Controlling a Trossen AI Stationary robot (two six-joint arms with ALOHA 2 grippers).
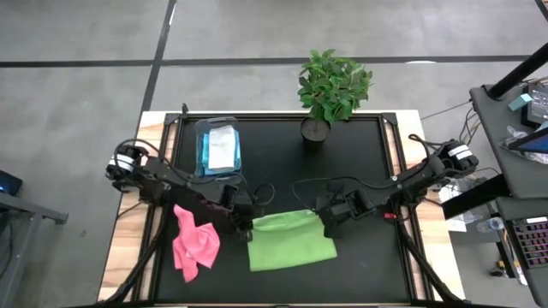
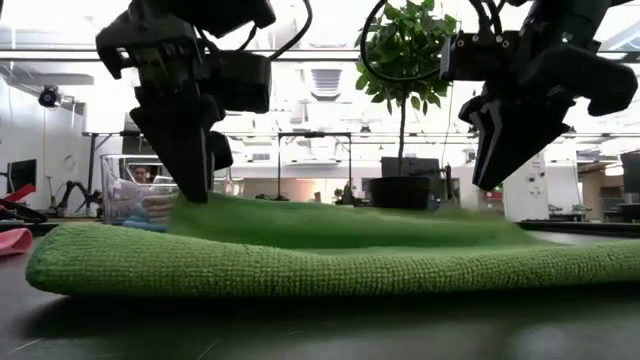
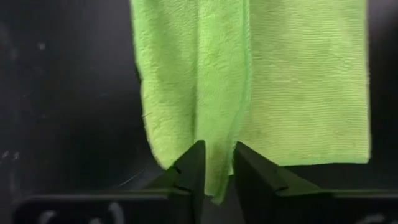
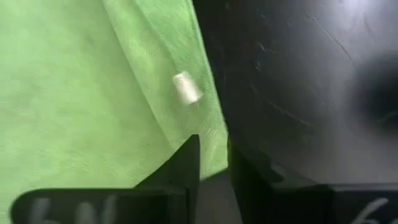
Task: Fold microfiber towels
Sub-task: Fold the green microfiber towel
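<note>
Table (image 1: 360,162): black top carrying both arms, the towels, a bin and a plant.
Green towel (image 1: 291,240): folded, lying flat between the two sets of jaws, its two far corners at them; in the low view the top layer rises in a ridge toward the left jaws.
Pink towel (image 1: 195,242): crumpled in a heap, just outside the left jaws, on the side away from the green towel and apart from it.
Bin (image 1: 217,147): clear, with light blue cloth inside; beyond the left jaws, toward the far edge.
Plant (image 1: 330,90): potted, beyond the right jaws at the far edge.
Left gripper (image 3: 217,167): jaws nearly closed, with a fold of the green towel's corner in the narrow gap between them.
Right gripper (image 4: 212,158): jaws narrowly apart at the towel's other far corner, the hem edge lying below them.
</note>
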